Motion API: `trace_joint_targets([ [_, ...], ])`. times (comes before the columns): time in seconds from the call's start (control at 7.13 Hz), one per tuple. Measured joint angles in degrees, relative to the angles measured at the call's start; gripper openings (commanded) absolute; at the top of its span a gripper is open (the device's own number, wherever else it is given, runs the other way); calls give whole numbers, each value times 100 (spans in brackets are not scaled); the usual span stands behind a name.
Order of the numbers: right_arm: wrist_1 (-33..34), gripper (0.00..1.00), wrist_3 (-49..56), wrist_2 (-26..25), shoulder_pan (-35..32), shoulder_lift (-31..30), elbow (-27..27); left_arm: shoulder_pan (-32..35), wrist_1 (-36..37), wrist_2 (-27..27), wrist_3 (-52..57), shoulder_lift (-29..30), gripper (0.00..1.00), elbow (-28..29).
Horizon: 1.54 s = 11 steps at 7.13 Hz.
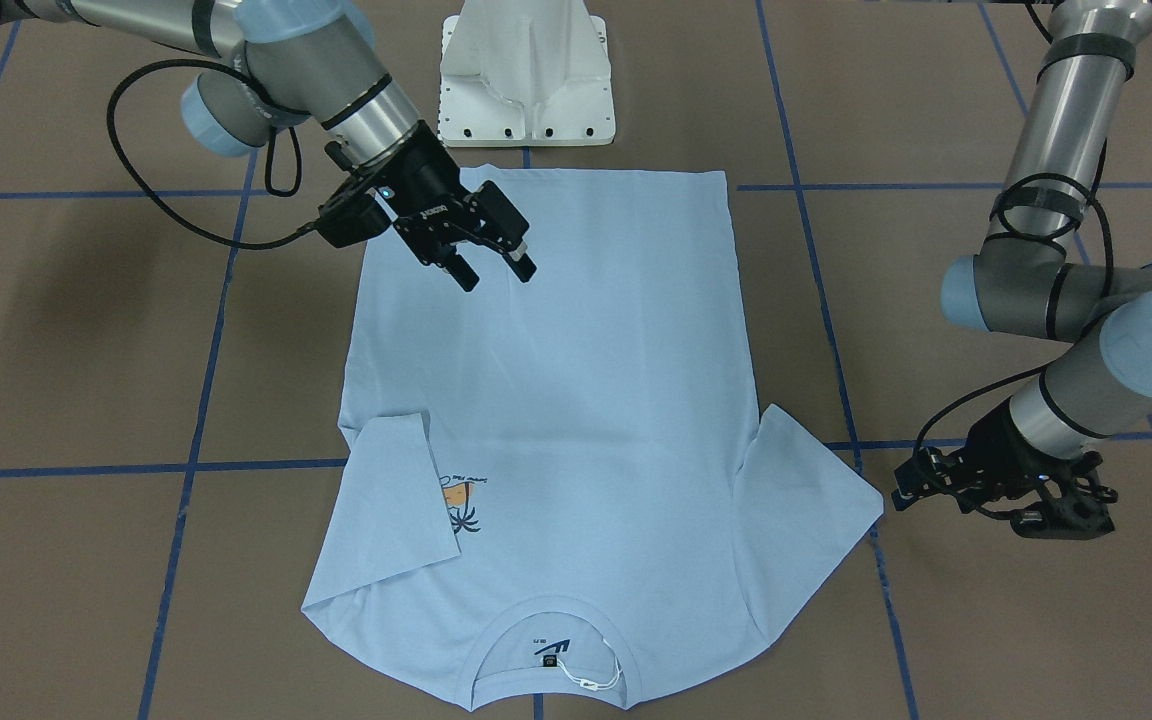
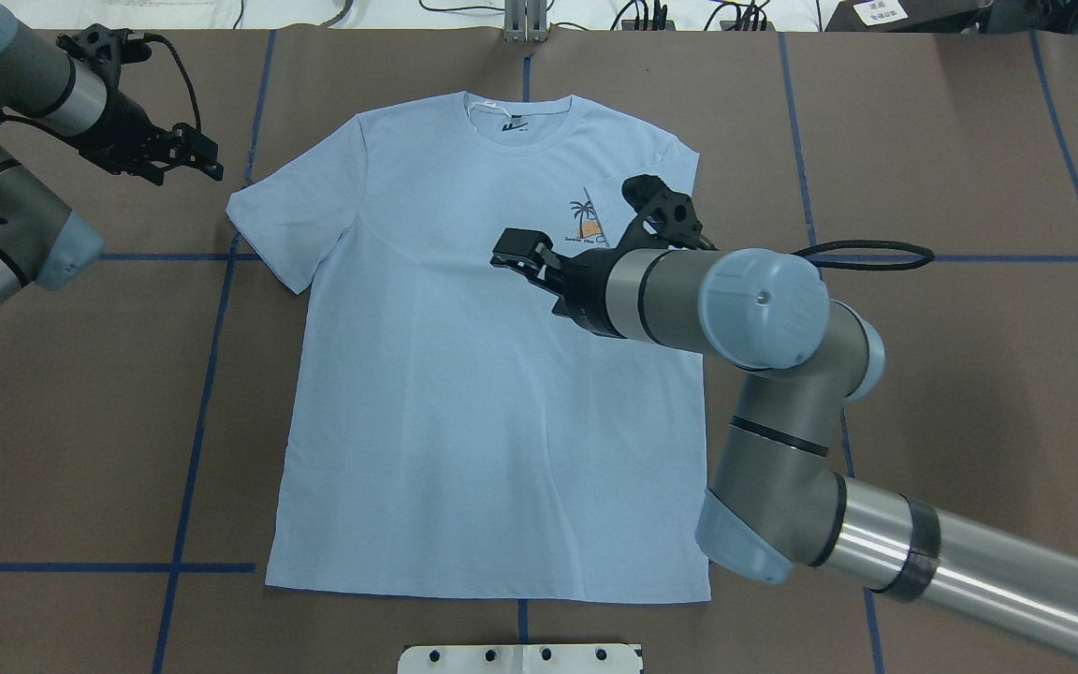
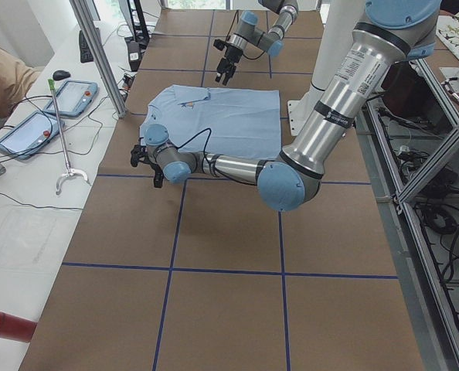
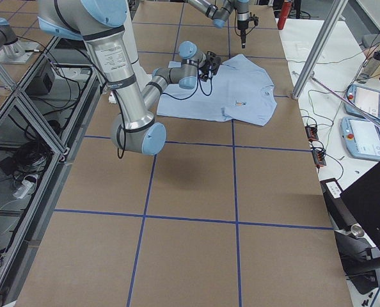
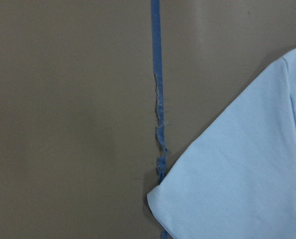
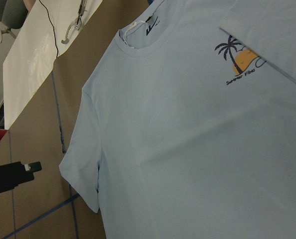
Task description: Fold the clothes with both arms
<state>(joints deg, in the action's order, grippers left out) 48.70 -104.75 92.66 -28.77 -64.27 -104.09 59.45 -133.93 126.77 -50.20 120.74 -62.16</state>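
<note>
Apparently the T-shirt's [image 2: 464, 393] left sleeve [image 1: 396, 490] is folded in; the right sleeve [image 2: 282, 220] lies flat. The right hand [image 1: 497, 274] hovers empty, fingers apart; the left hand [image 2: 213, 159], parted beside it, should pinch that sleeve.

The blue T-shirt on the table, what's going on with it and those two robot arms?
The T-shirt lies front up on the table. The sleeve on the robot's right is folded in over part of the chest print; the other sleeve lies spread out. The right tool hangs open above the shirt's body, holding nothing. The left tool is off the cloth, beside the spread sleeve.
</note>
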Motion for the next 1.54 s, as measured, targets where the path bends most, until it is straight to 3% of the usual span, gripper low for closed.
trace_joint_targets([
  [0.28,-4,100,19,-9,-218,-537,-302,-206,-113,-207,-365,106,41,98],
  [0.56,19,100,35,-5,-425,-676,-308,-342,-134,-301,-478,122,36,103],
  [0.84,19,100,12,-2,-489,-684,-302,-407,-141,-328,-490,112,0,106],
  [1.54,19,100,5,15,-673,-694,-256,-433,-187,-342,-966,208,0,-75],
])
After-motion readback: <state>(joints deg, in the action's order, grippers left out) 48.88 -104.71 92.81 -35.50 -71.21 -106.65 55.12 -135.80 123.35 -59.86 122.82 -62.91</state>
